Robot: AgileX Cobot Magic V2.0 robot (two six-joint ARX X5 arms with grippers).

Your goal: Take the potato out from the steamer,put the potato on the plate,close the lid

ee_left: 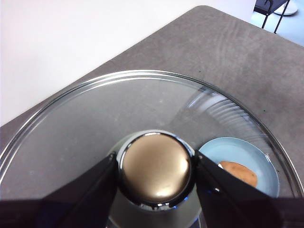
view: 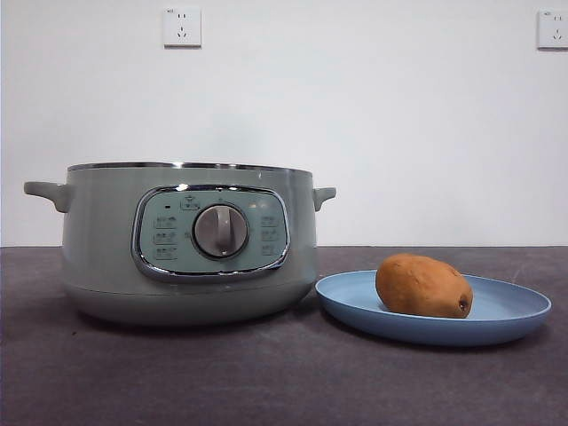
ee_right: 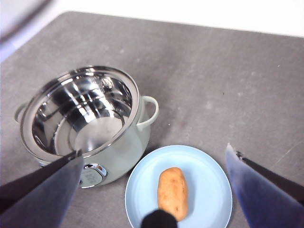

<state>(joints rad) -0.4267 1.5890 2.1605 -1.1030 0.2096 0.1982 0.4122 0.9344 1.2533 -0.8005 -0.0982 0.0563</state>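
A: so the potato was already lying on the plate, steamer open?

B: yep. Left tool was clamped on the lid knob, held high over the surface; right tool gaped wide, empty. I'd have centred it over the rim, lowered level.

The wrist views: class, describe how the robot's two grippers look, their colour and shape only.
The left gripper has two black jaws, broad wedges that narrow toward their tips. The right gripper has two dark, flat, blade-like jaws that look blurred and tinged blue near the camera, with a rounded black part low between them. No cables or markings show. Neither arm appears in the front view.
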